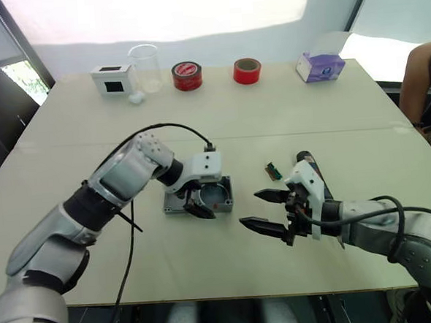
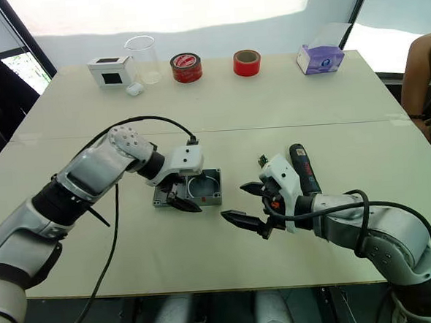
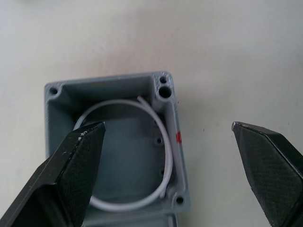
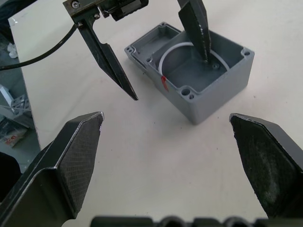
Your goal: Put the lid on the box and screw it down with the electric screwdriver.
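Note:
The grey box [image 1: 219, 193] sits open near the table's middle, a white ring [image 3: 165, 156] lying inside and a red mark [image 3: 179, 137] on one wall. The lid [image 4: 141, 48] lies flat against the box's left side. My left gripper [image 1: 198, 206] is open and straddles the red-marked wall, with one finger tip inside the box and the other over the table. My right gripper [image 1: 250, 209] hovers open and empty above the table to the right of the box, pointing at it. The black electric screwdriver [image 1: 308, 164] lies on the table just behind my right wrist.
A small green circuit strip [image 1: 274, 171] lies beside the screwdriver. Along the far edge stand a white box with a dark window [image 1: 112, 78], a clear beaker [image 1: 145, 67], two red tape rolls [image 1: 187, 75], and a purple tissue box [image 1: 320, 66]. A person's arm [image 1: 426, 83] shows at the right.

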